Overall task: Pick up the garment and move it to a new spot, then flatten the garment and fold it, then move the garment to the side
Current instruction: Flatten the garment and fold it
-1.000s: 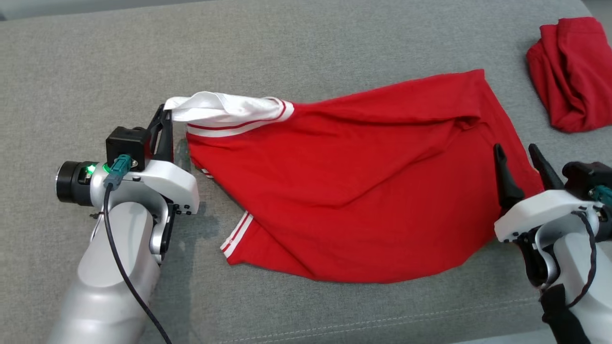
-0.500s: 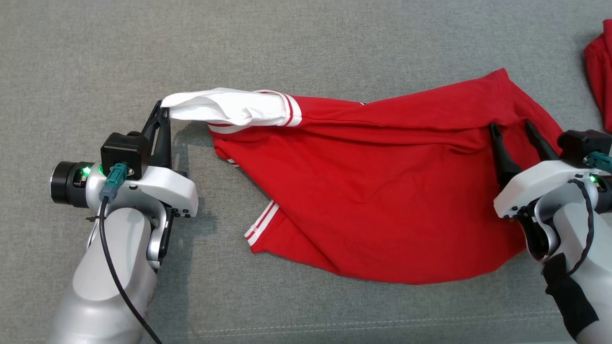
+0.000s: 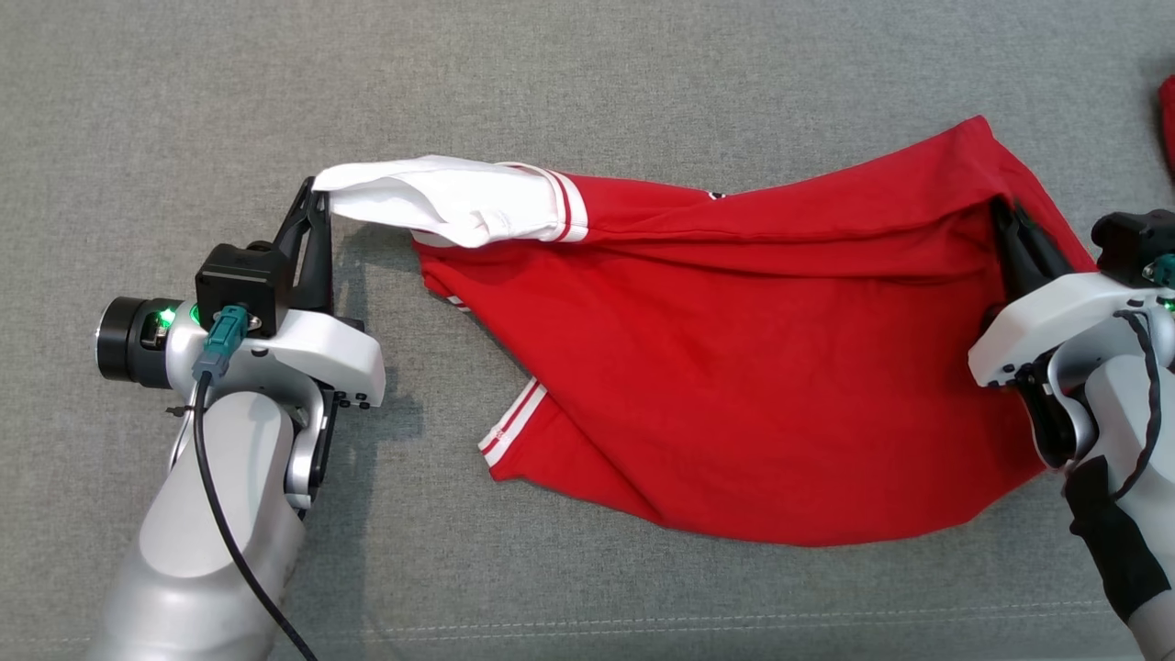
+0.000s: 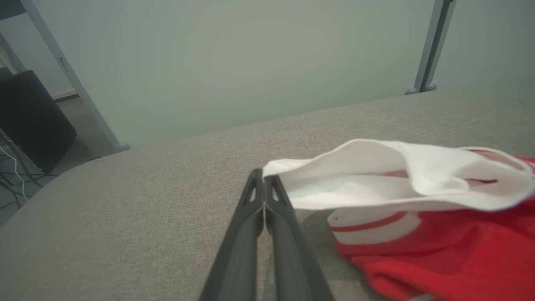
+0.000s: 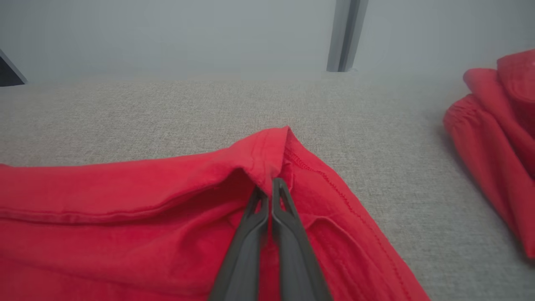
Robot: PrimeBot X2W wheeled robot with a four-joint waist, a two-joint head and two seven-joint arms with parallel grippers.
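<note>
The garment (image 3: pixel 734 358) is a red shirt with white, red-striped sleeves, spread across the grey cushion. My left gripper (image 3: pixel 312 195) is shut on the tip of the white sleeve (image 3: pixel 441 197), which stretches off the surface; the left wrist view shows the sleeve (image 4: pixel 376 175) pinched at the closed fingertips (image 4: pixel 264 184). My right gripper (image 3: pixel 1010 216) is shut on a raised fold near the garment's far right corner. In the right wrist view the closed fingers (image 5: pixel 269 188) pinch the red hem fold (image 5: pixel 267 154).
A second red cloth (image 5: pixel 497 138) lies bunched to the right, just showing at the head view's right edge (image 3: pixel 1169 119). The grey cushion (image 3: pixel 587 83) stretches on beyond the garment. A seam (image 3: pixel 643 620) runs along the near edge.
My right gripper moved forward over the garment's right corner and closed on a fold of it. The head camera shifted, so the whole scene slid. The left grip on the sleeve is unchanged.
</note>
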